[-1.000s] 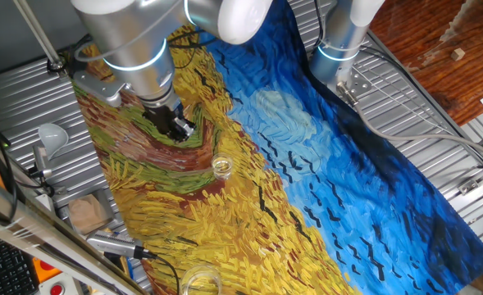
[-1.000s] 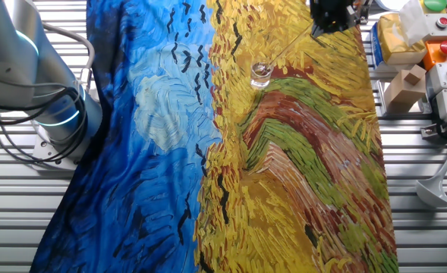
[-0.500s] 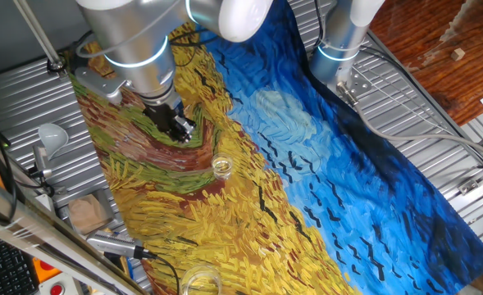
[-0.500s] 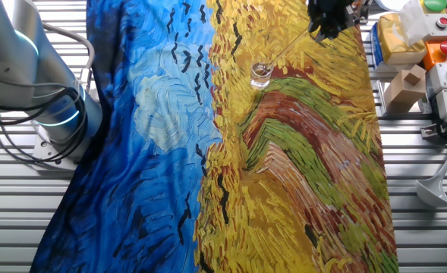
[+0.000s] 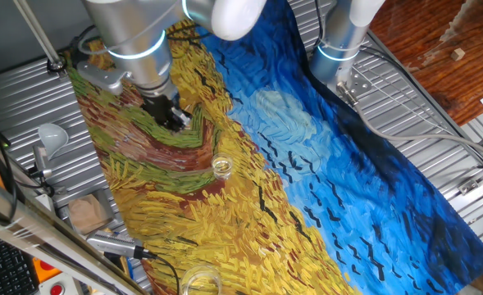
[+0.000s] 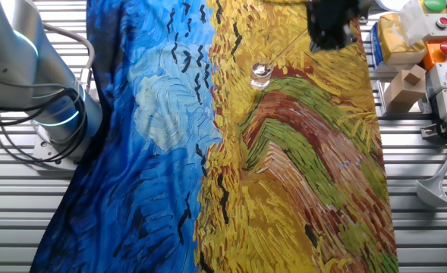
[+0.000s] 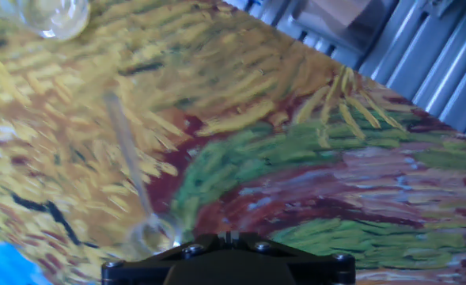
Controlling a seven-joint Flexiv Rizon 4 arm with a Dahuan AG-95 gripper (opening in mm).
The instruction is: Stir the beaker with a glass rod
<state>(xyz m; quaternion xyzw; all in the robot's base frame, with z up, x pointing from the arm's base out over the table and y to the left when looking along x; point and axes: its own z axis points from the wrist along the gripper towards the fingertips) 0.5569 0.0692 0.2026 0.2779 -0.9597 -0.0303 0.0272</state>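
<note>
The beaker [image 5: 221, 168] is a small clear glass standing on the painted cloth; it also shows in the other fixed view [image 6: 261, 73] and at the bottom of the hand view [image 7: 54, 12]. The glass rod [image 6: 288, 47] is a thin clear stick standing in the beaker and leaning out of it. In the hand view the rod [image 7: 126, 158] is blurred, and its near end is in the beaker. My gripper [image 5: 169, 119] is up and left of the beaker, a short way off; it also shows in the other fixed view [image 6: 329, 30]. Its jaws [image 7: 229, 236] look closed together.
A wider clear glass vessel [image 5: 198, 283] stands at the cloth's near edge. A white ladle [image 5: 51, 135] and a wooden block [image 5: 87, 213] sit on the metal table beside the cloth. The arm's base [image 5: 339, 41] stands at the far side.
The gripper has moved a little and looks larger and blurred in the other fixed view. The beaker has not moved.
</note>
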